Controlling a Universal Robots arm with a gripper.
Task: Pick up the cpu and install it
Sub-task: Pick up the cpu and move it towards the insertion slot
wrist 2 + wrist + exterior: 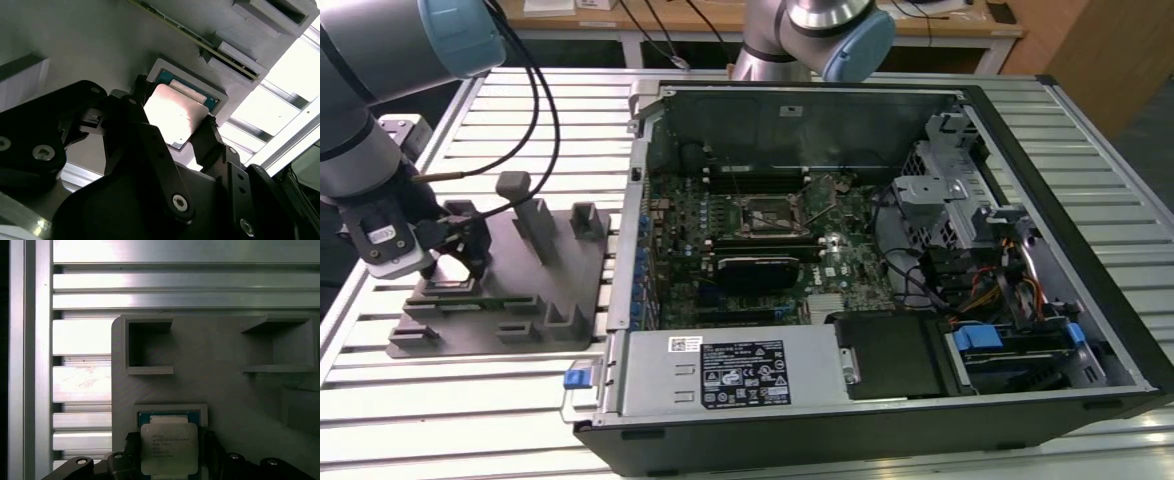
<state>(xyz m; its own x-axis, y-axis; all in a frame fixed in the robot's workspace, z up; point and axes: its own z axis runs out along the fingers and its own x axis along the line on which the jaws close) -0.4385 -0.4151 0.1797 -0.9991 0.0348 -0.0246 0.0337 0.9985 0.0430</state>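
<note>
The cpu (172, 114), a flat square chip with a shiny silver top, sits at a shallow framed pocket of the grey fixture block (520, 305). In the first wrist view the cpu (169, 449) shows pale print on its lid and a green edge toward the pocket frame. My gripper (454, 262) is low over the block at the exterior view's left. In both wrist views its black fingers (142, 92) stand at the chip's two opposite sides, but my gripper (175, 107) (170, 440) is still open. The motherboard socket (765, 212) lies inside the open computer case.
The open computer case (1041, 150) lies on the slatted metal table (520, 120) at the exterior view's right. Upright grey posts (534, 230) and square recesses (149, 347) stand on the fixture block near my gripper. Black cables (547, 110) hang from the arm.
</note>
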